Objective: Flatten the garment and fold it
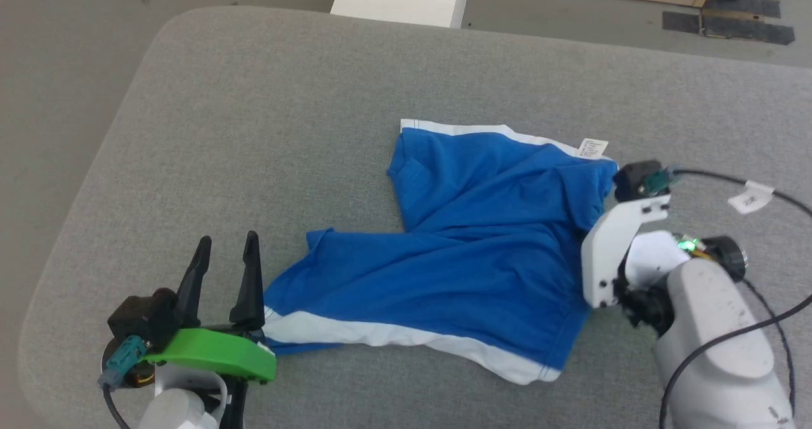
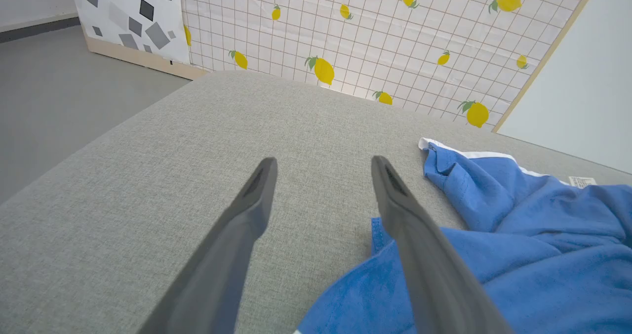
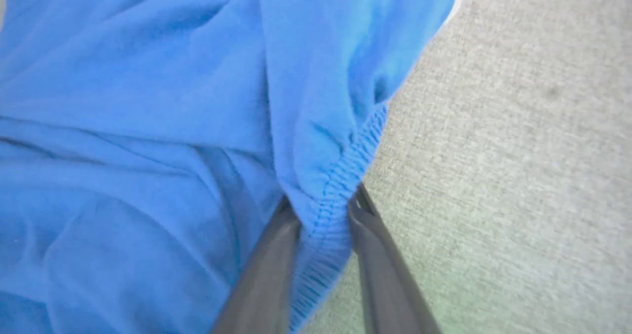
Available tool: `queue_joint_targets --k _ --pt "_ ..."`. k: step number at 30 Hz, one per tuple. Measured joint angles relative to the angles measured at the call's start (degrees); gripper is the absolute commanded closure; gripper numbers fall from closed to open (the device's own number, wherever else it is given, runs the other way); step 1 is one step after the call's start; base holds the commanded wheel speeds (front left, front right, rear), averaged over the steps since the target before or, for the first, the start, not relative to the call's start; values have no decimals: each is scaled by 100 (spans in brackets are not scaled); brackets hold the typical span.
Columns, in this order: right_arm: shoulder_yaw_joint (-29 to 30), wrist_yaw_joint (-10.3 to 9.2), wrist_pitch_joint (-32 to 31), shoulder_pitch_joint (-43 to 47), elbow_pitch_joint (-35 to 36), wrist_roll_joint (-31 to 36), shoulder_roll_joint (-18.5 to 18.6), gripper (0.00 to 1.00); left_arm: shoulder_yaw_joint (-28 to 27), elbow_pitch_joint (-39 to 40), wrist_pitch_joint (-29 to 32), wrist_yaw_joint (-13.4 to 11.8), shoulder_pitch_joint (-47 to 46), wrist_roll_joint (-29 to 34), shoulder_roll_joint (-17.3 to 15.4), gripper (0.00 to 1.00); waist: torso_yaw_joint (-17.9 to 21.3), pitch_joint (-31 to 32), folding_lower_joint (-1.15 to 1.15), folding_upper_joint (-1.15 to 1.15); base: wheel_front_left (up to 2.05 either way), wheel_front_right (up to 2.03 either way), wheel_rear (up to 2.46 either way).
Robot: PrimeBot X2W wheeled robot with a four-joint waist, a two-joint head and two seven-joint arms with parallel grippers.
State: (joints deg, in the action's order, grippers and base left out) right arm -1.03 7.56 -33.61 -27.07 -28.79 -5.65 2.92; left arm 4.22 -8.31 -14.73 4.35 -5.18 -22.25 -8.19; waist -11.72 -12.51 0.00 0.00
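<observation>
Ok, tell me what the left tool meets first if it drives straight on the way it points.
Likely only the grey padded surface: ahead of the left tool it lies bare to its far edge, with the lemon-print wall beyond. The blue garment sits beside that line, not in it; depth is unclear.

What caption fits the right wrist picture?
Right end effector pinching the blue garment by its stitched hem, over a grey cushion.

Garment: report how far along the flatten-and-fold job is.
Done: nothing is folded; the garment lies spread but creased and skewed on the gray pad. In hand: the right claw pinches its gathered stitched edge; the left claw stands open beside the white-banded corner, gripping nothing. Left: pulling it flat, then all the folding.
</observation>
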Motion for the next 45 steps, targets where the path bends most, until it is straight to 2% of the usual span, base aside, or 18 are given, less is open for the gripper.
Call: queue_joint_targets --k 10,11,12,13,17,22,29,34,38,42,44,45 --pt "2079 1 442 -856 119 1200 2 100 -44 -47 0 123 -132 55 79 0 67 29 0 0 0 0 0" --pt "2190 2 447 -886 109 1279 1 91 -43 -56 0 129 -137 57 85 0 75 39 0 0 0 0 0" --pt "2275 1 478 -899 83 1338 0 62 -38 -77 0 142 -140 57 90 0 84 52 0 0 0 0 0" --pt "2339 1 536 -898 67 1415 -2 0 -35 -99 0 142 -142 58 99 0 94 71 0 0 0 0 0" --pt "2368 1 978 -895 67 1271 -7 0 -30 -189 0 167 -138 59 104 0 159 184 0 0 0 0 0" --pt "2061 1 1748 -543 352 428 -2 0 9 -234 0 175 -90 68 103 0 279 418 0 0 0 0 0" --pt "1343 1 2291 1220 1222 -359 -7 0 89 -224 102 146 162 155 101 0 539 825 0 0 0 0 0" --pt "1192 1 2368 2431 1649 -994 -10 0 167 -204 190 87 344 157 122 0 763 1055 0 0 0 0 0" --pt "1229 1 2409 2878 1850 -1235 -10 0 214 -208 456 64 402 -5 188 0 934 1137 0 0 0 0 0" --pt "1292 0 2409 2987 2049 -1279 -5 0 412 -342 1636 1 89 -196 238 0 1027 1117 0 0 0 0 0" --pt "1281 0 2379 2980 2142 -1279 -5 0 537 -610 2878 -266 -253 -277 196 0 1043 1052 0 0 0 0 0" --pt "1276 1 2353 2971 2172 -1276 -8 0 564 -665 3263 -375 -352 -279 170 0 1052 1024 0 0 0 0 0"
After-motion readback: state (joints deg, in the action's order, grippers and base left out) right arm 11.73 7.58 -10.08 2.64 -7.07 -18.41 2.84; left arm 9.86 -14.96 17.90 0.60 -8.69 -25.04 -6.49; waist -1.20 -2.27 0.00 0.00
